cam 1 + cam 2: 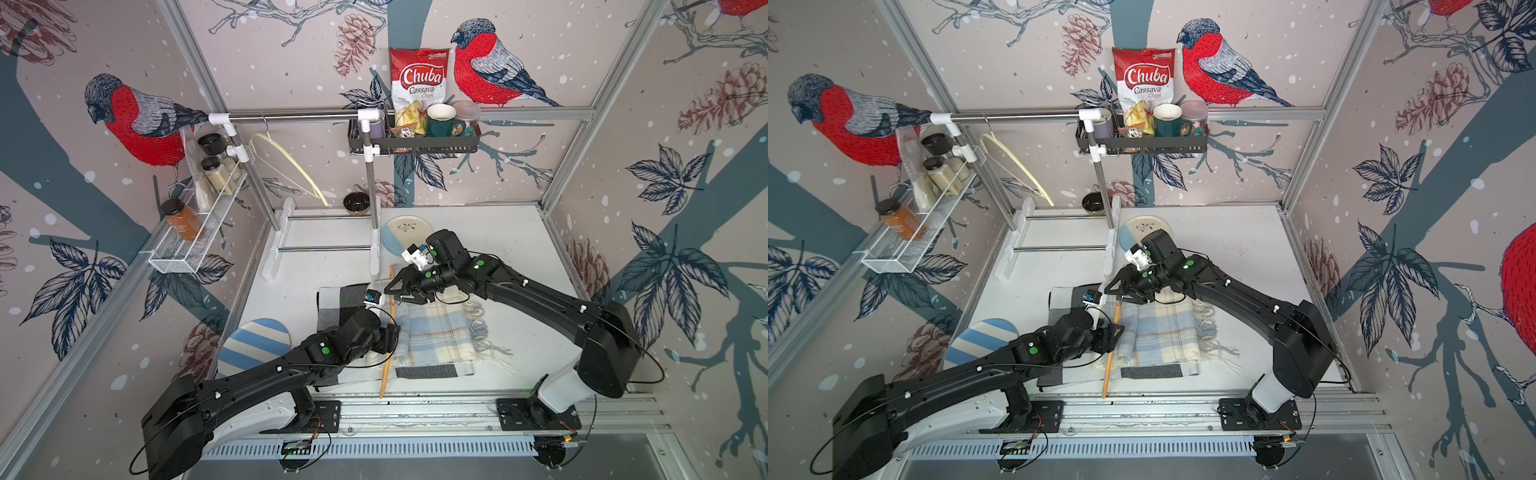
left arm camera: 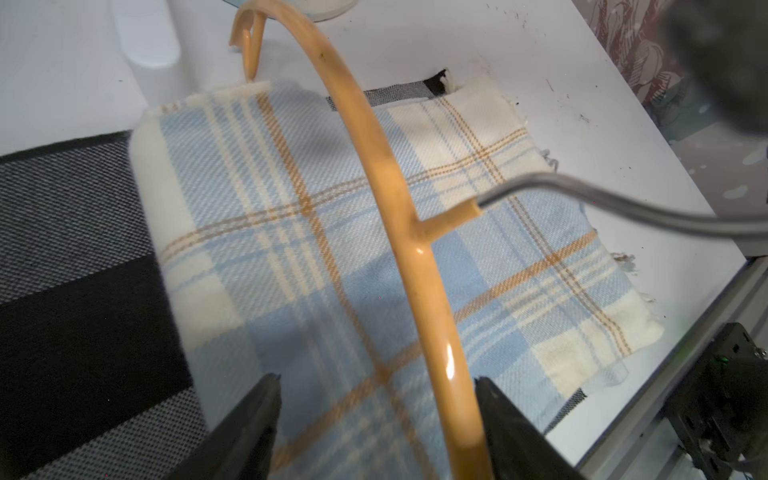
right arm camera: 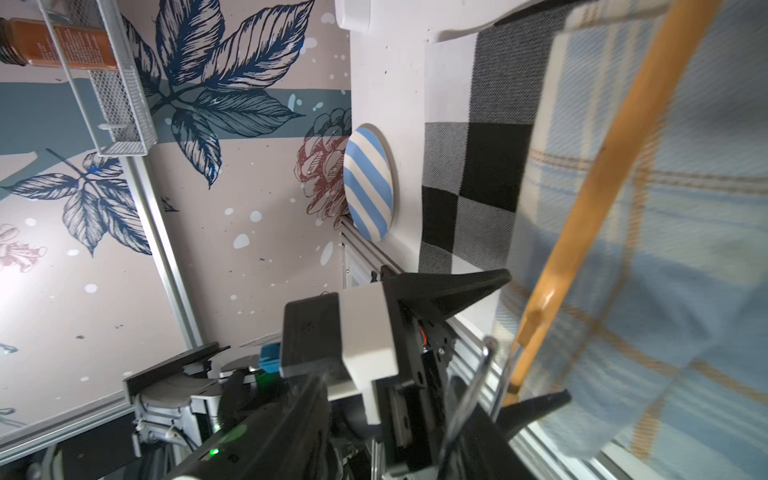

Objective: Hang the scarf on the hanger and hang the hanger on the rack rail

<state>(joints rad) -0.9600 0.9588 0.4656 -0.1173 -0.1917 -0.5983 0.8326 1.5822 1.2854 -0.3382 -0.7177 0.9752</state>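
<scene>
The scarf (image 1: 436,336) (image 1: 1163,332), a light blue and cream plaid, lies folded flat on the table. Across it a tan hanger (image 1: 386,365) (image 2: 415,257) (image 3: 602,166) stands on edge; its grey metal hook (image 2: 582,195) points towards the right arm. My left gripper (image 1: 390,334) (image 2: 376,399) is open and straddles the hanger's arm, which rests against one finger with a wide gap to the other. My right gripper (image 1: 399,291) (image 1: 1121,291) hovers open over the scarf's far edge, close to the hook. The left gripper's fingers (image 3: 478,286) show in the right wrist view.
A black and grey checked cloth (image 1: 345,303) lies under the scarf. A striped plate (image 1: 253,345) sits front left, another plate (image 1: 405,235) behind the right gripper. A clothes rail (image 1: 291,117) carries a cream hanger (image 1: 286,166). A black basket (image 1: 415,143) and wire shelf (image 1: 199,232) hang on the walls.
</scene>
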